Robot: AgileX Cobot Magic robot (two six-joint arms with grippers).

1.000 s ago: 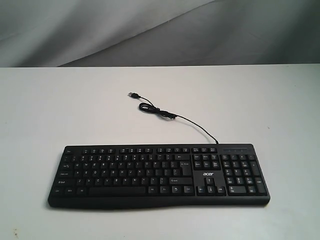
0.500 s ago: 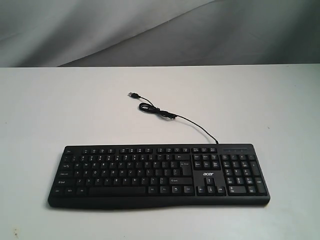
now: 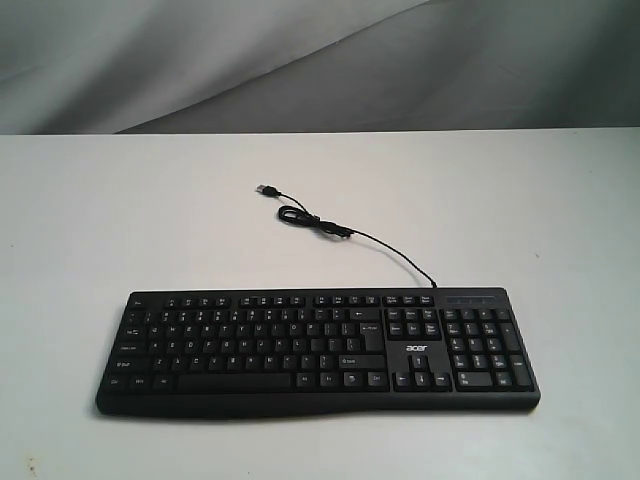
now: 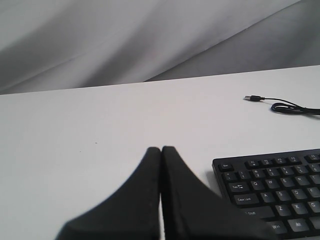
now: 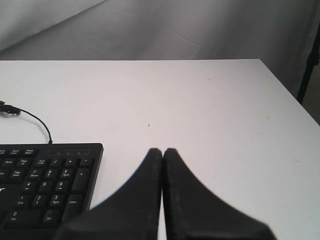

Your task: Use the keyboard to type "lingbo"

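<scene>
A matt finish is seen on the wide black plastic keyboard (image 3: 318,352). The white tabletop (image 3: 120,220) is shown smooth and matt. The grey backdrop (image 3: 300,60) is made of creased cloth.

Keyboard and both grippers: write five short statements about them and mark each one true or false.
1. The keyboard lies flat on the white table. True.
2. Its cable is plugged into a computer. False: the USB plug lies loose on the table behind the keyboard.
3. The left gripper has its jaws shut. True.
4. The right gripper is pressing a key. False: its shut jaws are off the keyboard, over bare table past the number-pad end.
5. In the exterior view the number pad is at the keyboard's left end. False: it is at the right end.
</scene>
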